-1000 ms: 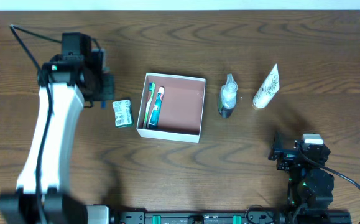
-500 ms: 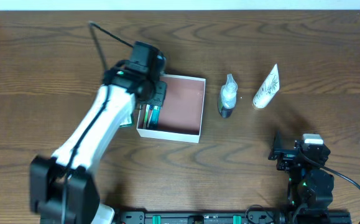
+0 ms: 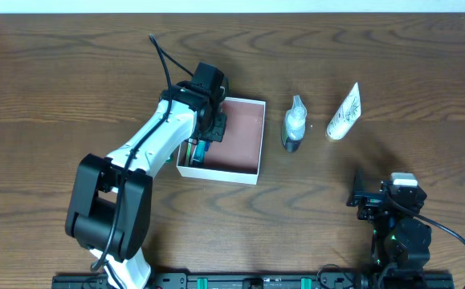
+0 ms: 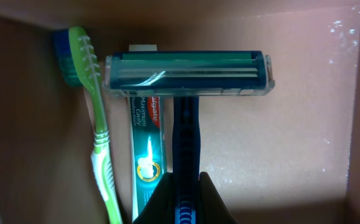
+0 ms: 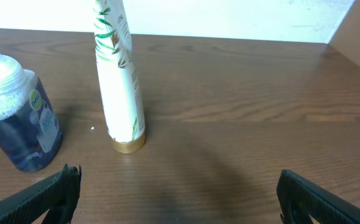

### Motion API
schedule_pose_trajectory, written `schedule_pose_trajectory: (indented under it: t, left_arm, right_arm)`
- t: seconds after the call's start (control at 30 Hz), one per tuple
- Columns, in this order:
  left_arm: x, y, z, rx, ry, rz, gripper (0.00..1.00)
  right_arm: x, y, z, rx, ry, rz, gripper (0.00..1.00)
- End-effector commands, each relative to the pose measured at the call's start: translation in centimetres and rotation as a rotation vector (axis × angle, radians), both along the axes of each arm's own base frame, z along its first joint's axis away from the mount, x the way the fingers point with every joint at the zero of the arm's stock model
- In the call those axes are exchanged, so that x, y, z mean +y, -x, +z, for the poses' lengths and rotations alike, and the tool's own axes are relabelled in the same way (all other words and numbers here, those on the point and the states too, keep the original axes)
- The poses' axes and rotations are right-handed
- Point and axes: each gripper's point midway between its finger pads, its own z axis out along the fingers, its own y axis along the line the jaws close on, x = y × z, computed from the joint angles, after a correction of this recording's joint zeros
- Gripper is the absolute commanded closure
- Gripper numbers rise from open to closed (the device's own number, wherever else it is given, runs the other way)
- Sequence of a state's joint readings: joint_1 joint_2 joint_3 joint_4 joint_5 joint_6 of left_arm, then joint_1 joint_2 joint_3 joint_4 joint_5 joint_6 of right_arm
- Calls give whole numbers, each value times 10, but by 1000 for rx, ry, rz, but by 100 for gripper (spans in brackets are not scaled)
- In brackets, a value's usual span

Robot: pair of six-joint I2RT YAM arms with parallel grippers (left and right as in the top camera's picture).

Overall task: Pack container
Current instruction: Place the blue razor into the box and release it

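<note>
Razor point(image 4: 186, 93) clamped in left gripper point(image 4: 184, 194) over container point(image 3: 244, 172) (toothbrush point(image 4: 96, 124) inside), right gripper point(image 5: 173, 186) spread wide.

A robot test bench, not a home bathroom.

Two arms are bolted to a black rail point(image 3: 256, 281) at the edge of a dark wood-grain table point(image 3: 425, 64), cables trailing, with toiletries laid out in a row like samples and a plain pale wall point(image 5: 229, 15) behind.

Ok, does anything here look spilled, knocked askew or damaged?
Nothing stands out. The left gripper holds a razor over the container, where a toothbrush and toothpaste lie neatly side by side.
</note>
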State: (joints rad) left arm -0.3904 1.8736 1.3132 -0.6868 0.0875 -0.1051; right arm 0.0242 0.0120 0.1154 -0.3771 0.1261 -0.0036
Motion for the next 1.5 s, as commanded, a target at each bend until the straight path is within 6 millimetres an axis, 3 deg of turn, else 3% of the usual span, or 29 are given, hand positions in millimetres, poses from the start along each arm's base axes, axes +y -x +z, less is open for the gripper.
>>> schedule_pose_trajectory:
  t: [0.0, 0.27, 0.53, 0.63, 0.83, 0.9, 1.0, 1.1, 1.23, 1.37, 1.47]
  left_arm:
    - [0, 4, -12, 33, -8, 24, 94]
    - [1, 5, -12, 38, -10, 24, 72]
    - [-1, 5, -7, 33, 0, 26, 71]
    - [-9, 3, 21, 5, 53, 16, 71]
    - [-15, -1, 135, -213, 173, -5, 68]
    - [-4, 0, 163, -302, 166, 16, 64]
    - [42, 1, 185, -391, 23, 120, 52]
    - [89, 5, 178, -355, -89, 226, 48]
    - [139, 8, 141, -241, -144, 347, 41]
    - [144, 9, 92, -79, -51, 293, 32]
    - [148, 9, 61, 17, -39, 294, 31]
  right_arm:
    - [-1, 0, 0, -4, -18, -7, 1]
    - [-1, 0, 0, -4, -18, -7, 1]
    - [-1, 0, 0, -4, -18, -8, 1]
    - [-1, 0, 0, -4, -18, -7, 1]
    - [-1, 0, 0, -4, -18, -8, 1]
    - [-1, 0, 0, -4, -18, -8, 1]
    - [-1, 0, 0, -4, -18, -7, 1]
    - [-1, 0, 0, -4, -18, -8, 1]
    - [-1, 0, 0, -4, -18, -7, 1]
    - [-1, 0, 0, -4, -18, -8, 1]
    - [-1, 0, 0, -4, -18, -7, 1]
